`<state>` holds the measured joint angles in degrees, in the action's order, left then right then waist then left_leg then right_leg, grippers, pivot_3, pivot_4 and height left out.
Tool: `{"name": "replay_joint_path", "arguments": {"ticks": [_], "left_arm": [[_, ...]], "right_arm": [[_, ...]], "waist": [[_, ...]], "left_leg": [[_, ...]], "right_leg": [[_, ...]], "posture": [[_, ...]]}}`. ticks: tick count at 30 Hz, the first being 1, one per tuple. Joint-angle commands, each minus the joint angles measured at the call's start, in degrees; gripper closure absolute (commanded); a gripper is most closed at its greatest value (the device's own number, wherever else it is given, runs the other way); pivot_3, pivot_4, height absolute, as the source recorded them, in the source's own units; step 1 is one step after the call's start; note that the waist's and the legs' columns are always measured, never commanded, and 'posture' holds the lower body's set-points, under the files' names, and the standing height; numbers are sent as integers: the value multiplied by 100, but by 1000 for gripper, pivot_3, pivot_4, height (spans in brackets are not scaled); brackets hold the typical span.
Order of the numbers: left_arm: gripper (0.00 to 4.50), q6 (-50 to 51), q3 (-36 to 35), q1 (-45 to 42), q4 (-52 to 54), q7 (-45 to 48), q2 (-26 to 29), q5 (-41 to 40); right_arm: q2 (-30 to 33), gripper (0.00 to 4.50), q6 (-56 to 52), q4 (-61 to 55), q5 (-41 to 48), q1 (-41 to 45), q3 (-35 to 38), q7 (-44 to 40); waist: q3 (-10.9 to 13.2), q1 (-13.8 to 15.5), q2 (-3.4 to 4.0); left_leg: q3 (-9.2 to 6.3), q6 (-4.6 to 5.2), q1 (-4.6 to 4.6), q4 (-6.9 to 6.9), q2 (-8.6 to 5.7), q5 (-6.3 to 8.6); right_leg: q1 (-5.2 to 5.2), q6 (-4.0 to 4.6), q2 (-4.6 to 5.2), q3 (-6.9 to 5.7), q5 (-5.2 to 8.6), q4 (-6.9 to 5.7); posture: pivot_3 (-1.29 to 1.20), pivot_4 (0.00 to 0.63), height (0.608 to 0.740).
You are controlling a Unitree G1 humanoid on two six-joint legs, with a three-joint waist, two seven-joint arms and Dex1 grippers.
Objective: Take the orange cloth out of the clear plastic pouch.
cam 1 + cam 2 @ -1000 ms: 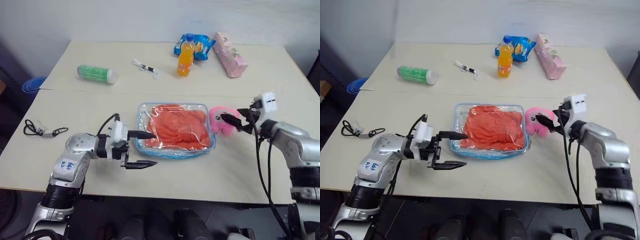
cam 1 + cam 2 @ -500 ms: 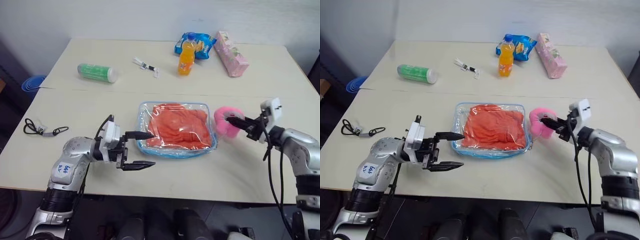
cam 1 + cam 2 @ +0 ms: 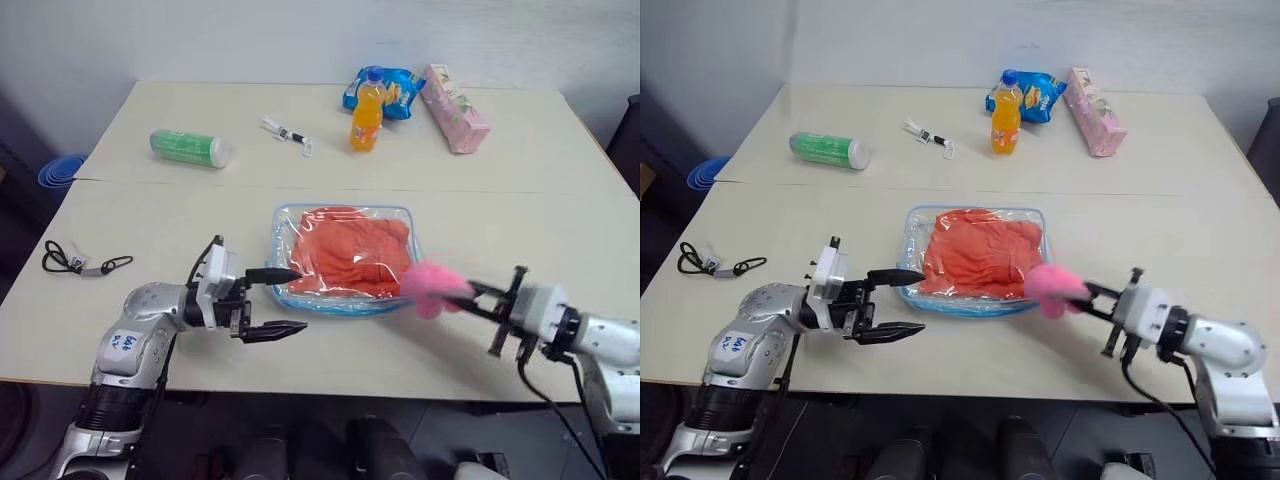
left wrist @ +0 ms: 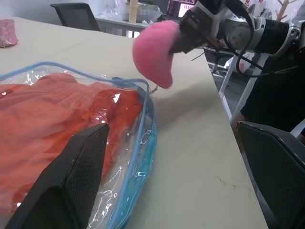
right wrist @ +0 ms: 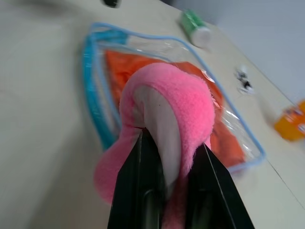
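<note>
I'm pulling the pink plush toy (image 3: 1053, 288) clenched in right gripper (image 3: 1087, 293) back off the table, likely clearing the pouch's 3 o'clock side; left gripper (image 3: 897, 302) spread wide at 9 o'clock; orange cloth (image 3: 982, 259) sitting inside clear plastic pouch (image 3: 912, 282).

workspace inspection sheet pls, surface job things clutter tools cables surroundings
surface: pale table, seam across the middle
job's things: orange cloth inside clear plastic pouch, flat on table
clutter: green bottle, orange drink bottle, blue snack bag, pink packet, small clip
tools: left tool open beside pouch; right tool shut on pink plush toy, lifted
cables: black cord at the table's left edge
surroundings: white wall; blue item on floor
</note>
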<state>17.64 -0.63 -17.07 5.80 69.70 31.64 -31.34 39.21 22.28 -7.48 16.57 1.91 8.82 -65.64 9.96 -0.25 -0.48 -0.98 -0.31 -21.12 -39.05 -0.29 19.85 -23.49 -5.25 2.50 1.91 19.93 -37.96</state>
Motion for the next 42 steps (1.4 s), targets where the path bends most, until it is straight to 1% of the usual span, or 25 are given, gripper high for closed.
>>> {"name": "replay_joint_path", "arguments": {"ticks": [1,3,5,6,8,12,14,15,18,19,21,23,27,30,33,37,40,42], "left_arm": [[0,-60,24,-126,-44,64,10,-22],[0,-90,75,-196,-113,101,0,15],[0,-127,125,-250,-179,138,-8,40],[0,-142,147,-272,-209,159,-7,47],[0,-103,180,-307,-260,202,-10,25],[0,-165,270,-340,-361,291,-23,87],[0,-191,273,-361,-388,288,-42,96],[0,-204,274,-368,-398,290,-44,100],[0,-337,248,-394,-487,299,-35,173],[0,-373,236,-398,-506,292,-36,191],[0,-480,190,-375,-543,305,-2,227],[0,-555,153,-326,-554,334,39,231],[0,-643,96,-208,-547,379,156,224],[0,-701,77,-147,-551,400,209,228],[0,-739,116,-119,-528,432,219,265],[0,-762,181,-116,-471,467,219,271],[0,-798,181,-107,-476,513,236,275],[0,-806,186,-79,-439,553,258,269]], "right_arm": [[-121,4131,479,-34,-540,267,-346,301],[-216,4131,466,59,-679,436,-635,375],[-197,4131,194,117,-463,474,-944,142],[-171,3775,60,150,-345,470,-1052,43],[-179,3403,-64,287,-230,537,-1205,-69],[-262,2040,172,617,-284,768,-1339,-63],[-166,1339,164,503,-187,804,-1320,-157],[-129,1056,149,452,-145,806,-1301,-187],[167,67,-191,-25,269,643,-1011,-267],[244,28,-318,-162,399,589,-933,-259],[567,28,-771,-604,868,330,-569,-259],[819,28,-1069,-803,1180,107,-216,-279],[1212,28,-1119,-424,1268,-119,401,-517],[1367,28,-618,358,791,88,447,-695],[1319,28,450,1781,-231,947,-80,-691],[925,28,1259,2956,-1038,2025,-722,-457],[667,597,1795,3677,-1432,2644,-1082,-338],[544,1246,2128,4025,-1524,2928,-1270,-358]], "waist": [[0,-3,0],[0,1,0],[0,2,0],[0,4,0],[0,15,0],[0,8,0],[0,7,0],[0,7,0],[0,10,0],[0,12,0],[0,22,0],[0,29,-1],[1,24,-3],[1,2,-3],[2,-29,-1],[2,-90,0],[2,-134,0],[2,-139,0]], "left_leg": [[-1,-1,0,-1,0,0],[0,-2,-1,-2,0,-1],[-1,-4,-1,-2,0,-2],[-3,-4,-1,-2,0,-2],[-4,-3,-3,-2,0,-2],[-3,-2,-2,-4,-3,-1],[-5,-3,-2,-4,-1,-2],[-5,-3,-2,-4,-1,-2],[-4,-3,-4,-4,-1,-2],[-5,-3,-4,-4,-1,-2],[-5,-2,-6,-5,-1,-1],[-7,-2,-6,-5,-2,-1],[-6,2,-3,-4,-2,1],[-5,3,-1,-4,-1,2],[6,4,6,-4,-1,2],[6,2,5,-4,1,-2],[6,-1,0,-3,1,-3],[5,-1,-2,-3,1,-3]], "right_leg": [[0,0,0,-1,0,0],[-1,0,0,0,0,-1],[-2,0,0,-1,0,0],[-2,0,0,-3,0,0],[-1,0,2,-4,0,3],[1,0,4,-4,0,4],[-2,0,2,-5,0,1],[-2,0,2,-6,0,1],[-2,0,3,-4,0,2],[-1,0,3,-5,0,2],[-1,0,5,-5,0,4],[0,0,6,-6,0,6],[7,0,6,-5,0,10],[6,0,4,-4,0,8],[6,0,2,2,0,6],[0,0,1,1,0,0],[-4,0,2,0,0,-1],[-6,0,2,0,0,-1]], "posture": [[0,150,740],[0,150,740],[0,150,740],[0,150,740],[0,150,740],[0,150,740],[0,150,740],[0,150,740],[0,150,740],[0,150,740],[0,150,740],[0,150,740],[0,150,740],[0,150,740],[0,150,740],[0,150,740],[0,150,740],[0,150,740]]}}
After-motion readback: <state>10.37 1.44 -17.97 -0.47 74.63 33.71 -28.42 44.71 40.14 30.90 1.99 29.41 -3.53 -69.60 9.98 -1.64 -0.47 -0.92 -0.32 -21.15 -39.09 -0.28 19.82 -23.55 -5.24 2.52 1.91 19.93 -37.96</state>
